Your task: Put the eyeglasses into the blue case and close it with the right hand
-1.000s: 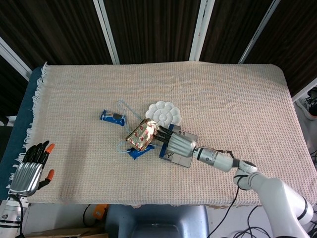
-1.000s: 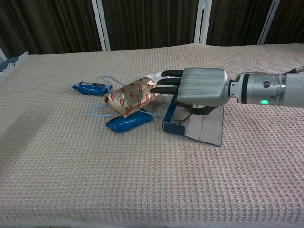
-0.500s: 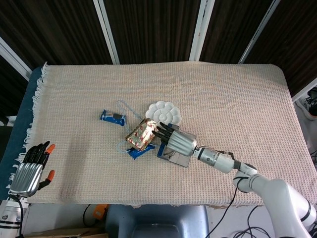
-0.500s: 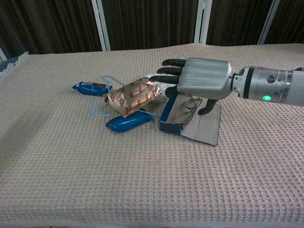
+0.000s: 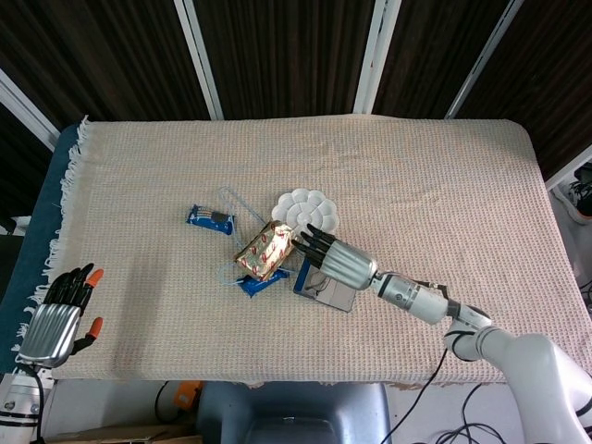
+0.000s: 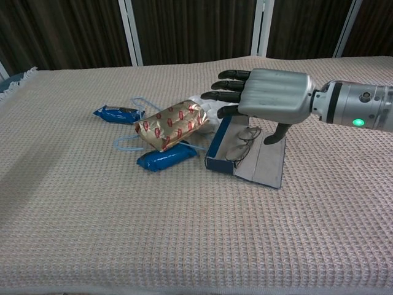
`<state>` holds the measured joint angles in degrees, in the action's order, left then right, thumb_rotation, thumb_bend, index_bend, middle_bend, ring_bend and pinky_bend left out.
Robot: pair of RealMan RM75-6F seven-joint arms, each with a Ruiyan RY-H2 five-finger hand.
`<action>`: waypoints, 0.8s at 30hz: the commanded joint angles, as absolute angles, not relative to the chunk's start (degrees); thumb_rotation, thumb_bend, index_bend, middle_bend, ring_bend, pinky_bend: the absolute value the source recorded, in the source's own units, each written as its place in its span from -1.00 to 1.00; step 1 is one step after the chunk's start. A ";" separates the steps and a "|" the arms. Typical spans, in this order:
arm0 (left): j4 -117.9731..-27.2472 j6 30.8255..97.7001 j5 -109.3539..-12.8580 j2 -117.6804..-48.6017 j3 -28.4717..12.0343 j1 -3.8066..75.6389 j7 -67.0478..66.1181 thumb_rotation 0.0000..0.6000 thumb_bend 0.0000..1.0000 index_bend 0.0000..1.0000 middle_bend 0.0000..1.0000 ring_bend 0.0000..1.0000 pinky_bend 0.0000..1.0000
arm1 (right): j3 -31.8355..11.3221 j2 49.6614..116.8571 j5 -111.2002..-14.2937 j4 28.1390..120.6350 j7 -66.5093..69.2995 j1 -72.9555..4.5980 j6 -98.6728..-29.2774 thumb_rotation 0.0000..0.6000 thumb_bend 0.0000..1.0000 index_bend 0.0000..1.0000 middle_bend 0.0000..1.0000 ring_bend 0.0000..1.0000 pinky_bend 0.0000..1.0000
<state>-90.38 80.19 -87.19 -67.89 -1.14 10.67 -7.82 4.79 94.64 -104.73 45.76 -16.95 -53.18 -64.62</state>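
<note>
the silver right hand (image 6: pixel 270 97) is held tilted, thumb pointing down, fingers spread and empty, above the thin wire-framed eyeglasses (image 6: pixel 241 142) lying in the open blue rectangular case (image 6: pixel 222 161); the left hand (image 5: pixel 57 314) is rested open at the table's edge.

- A table (image 5: pixel 444 166) is filling most of the head view, and a beige waffle-weave cloth (image 5: pixel 139 185) is covering it from edge to edge.
- A fringe (image 5: pixel 72 157) is running down the cloth's left edge in the head view and showing again at the upper left of the chest view.
- A dark blue surface (image 5: pixel 37 222) is showing beside the fringe along the left of the frame.
- Dark wood-grain panels (image 5: pixel 277 55) are standing behind the table across the top of both views.
- White frame bars (image 5: pixel 199 55) are dividing those panels, slanting in the head view.
- Cables (image 5: pixel 462 425) are lying on the floor at the lower right.
- Even light is falling across the cloth.
</note>
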 commanded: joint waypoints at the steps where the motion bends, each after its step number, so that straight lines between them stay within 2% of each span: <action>1: -90.38 80.14 -87.27 -67.83 -1.09 10.70 -7.71 1.00 -0.23 -1.00 -1.00 -1.00 -0.79 | 4.38 95.73 -104.33 45.10 -17.51 -53.52 -63.65 1.00 -0.64 -0.29 -0.91 -1.00 -1.00; 24: -90.30 80.62 -87.49 -67.27 -1.01 10.44 -6.51 1.00 -0.23 -1.00 -1.00 -1.00 -0.79 | 0.97 104.84 -101.31 36.73 -20.06 -54.74 -63.42 1.00 -0.65 -0.33 -0.96 -1.00 -1.00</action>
<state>-90.30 80.61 -87.49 -67.27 -1.01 10.44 -6.51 1.11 104.62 -101.46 36.94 -20.09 -54.64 -63.36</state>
